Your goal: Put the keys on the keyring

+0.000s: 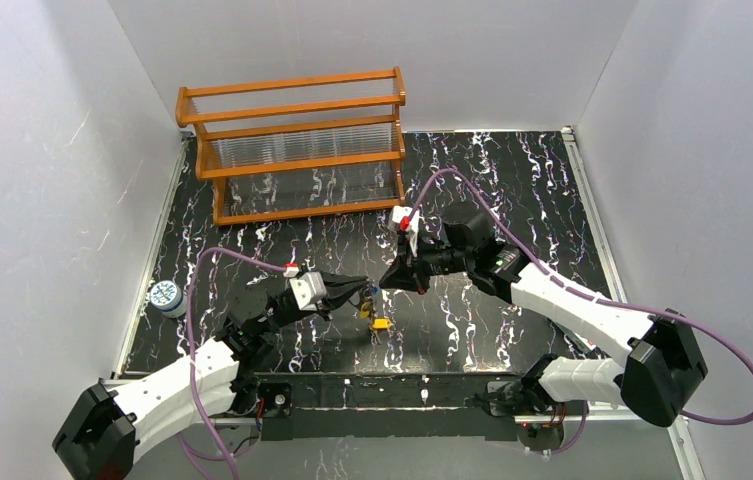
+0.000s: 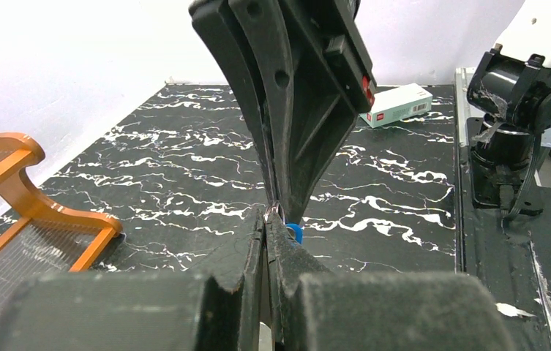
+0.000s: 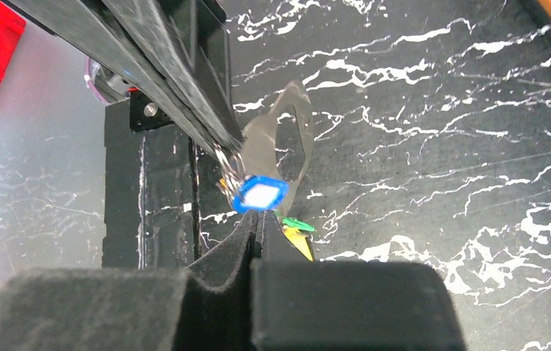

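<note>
Handling this will be fiddly. The keyring (image 3: 303, 139) is a thin silvery wire loop that looks springy and light, likely to twist or slide out from flat pads, so it wants a firm nip close to its open end, which I cannot make out. It hangs in the air where the two tool tips meet, above the black marbled table (image 1: 532, 180), and is blurred in the right wrist view.

The left gripper (image 1: 357, 289) has its fingers pressed together. Judging by the glint at their tips, it seems to be pinching the wire. The right gripper (image 1: 389, 277) meets it tip to tip, fingers also pressed together, but I cannot tell whether it nips the wire or a key.

The blue key (image 3: 260, 194) sits right at those tips. Its glossy plastic head is the best place to grasp, since the metal blade is tiny, hard and probably slick. A green key (image 3: 295, 223) and a yellow key (image 3: 300, 243) dangle just below, seemingly already on the loop. All weigh next to nothing, so they will swing at any nudge.

Farther back stands an orange wooden rack (image 1: 297, 150) with ribbed clear panels. A small white box (image 2: 396, 104) lies on the table, and a small round tub (image 1: 165, 296) sits by the left wall
</note>
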Robot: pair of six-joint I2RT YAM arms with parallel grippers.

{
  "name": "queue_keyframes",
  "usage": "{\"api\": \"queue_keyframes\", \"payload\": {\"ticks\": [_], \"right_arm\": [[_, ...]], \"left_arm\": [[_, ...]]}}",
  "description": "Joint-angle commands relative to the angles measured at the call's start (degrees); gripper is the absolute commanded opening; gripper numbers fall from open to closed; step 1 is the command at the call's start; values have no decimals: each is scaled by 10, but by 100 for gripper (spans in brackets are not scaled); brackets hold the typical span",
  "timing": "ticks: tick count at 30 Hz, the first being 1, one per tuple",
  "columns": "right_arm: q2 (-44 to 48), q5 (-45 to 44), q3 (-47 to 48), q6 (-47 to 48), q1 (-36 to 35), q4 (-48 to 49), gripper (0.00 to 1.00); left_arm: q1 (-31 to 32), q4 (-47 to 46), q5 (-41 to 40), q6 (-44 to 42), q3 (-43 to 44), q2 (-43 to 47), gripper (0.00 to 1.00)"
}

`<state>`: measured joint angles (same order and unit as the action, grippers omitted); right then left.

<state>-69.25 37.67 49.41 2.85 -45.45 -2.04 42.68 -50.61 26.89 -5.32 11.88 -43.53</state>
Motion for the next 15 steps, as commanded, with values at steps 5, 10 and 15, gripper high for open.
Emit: {"api": "queue_keyframes", "payload": {"ticks": [5, 10, 15], "right_arm": [[-17, 22, -15, 0, 6, 41, 1], [-10, 27, -8, 6, 6, 30, 1], [56, 21, -41, 24, 6, 51, 38]], "left_arm": [[1, -35, -14, 2, -2, 12, 0], [2, -35, -27, 1, -9, 18, 0], [2, -35, -24, 0, -10, 16, 0]]}}
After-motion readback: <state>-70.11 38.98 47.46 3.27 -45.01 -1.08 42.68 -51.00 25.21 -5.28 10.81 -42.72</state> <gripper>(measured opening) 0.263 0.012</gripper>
